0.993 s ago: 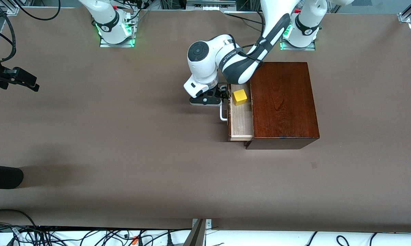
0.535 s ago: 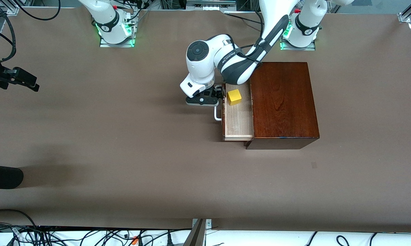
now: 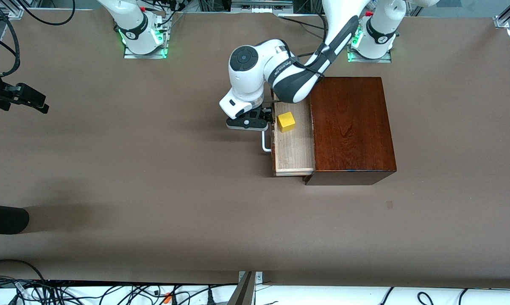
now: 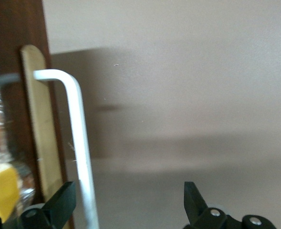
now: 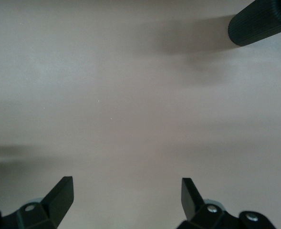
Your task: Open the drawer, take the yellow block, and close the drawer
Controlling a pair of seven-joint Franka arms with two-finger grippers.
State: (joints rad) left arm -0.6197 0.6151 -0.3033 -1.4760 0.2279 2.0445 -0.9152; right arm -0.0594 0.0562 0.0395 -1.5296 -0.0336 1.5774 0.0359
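So far: the drawer (image 3: 293,148) is pulled partway out of the wooden box (image 3: 351,127).
Yellow block (image 3: 286,122): sitting in the drawer, at the end farther from the front camera, not picked up yet.
Left claw (image 3: 266,123): fingers apart, around the white handle (image 4: 78,143).
Right claw (image 5: 126,200): fingers apart, empty, waiting over the bare surface (image 3: 153,190).
Left to do: take the block, shut the drawer.

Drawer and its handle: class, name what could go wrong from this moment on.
1. The left hand is open, with the white handle of the drawer merely between its fingers, so it may slip off.
2. The yellow block lies in the drawer right beside that hand. This could crowd a pick by the right hand, which waits open over the table at the right arm's end.
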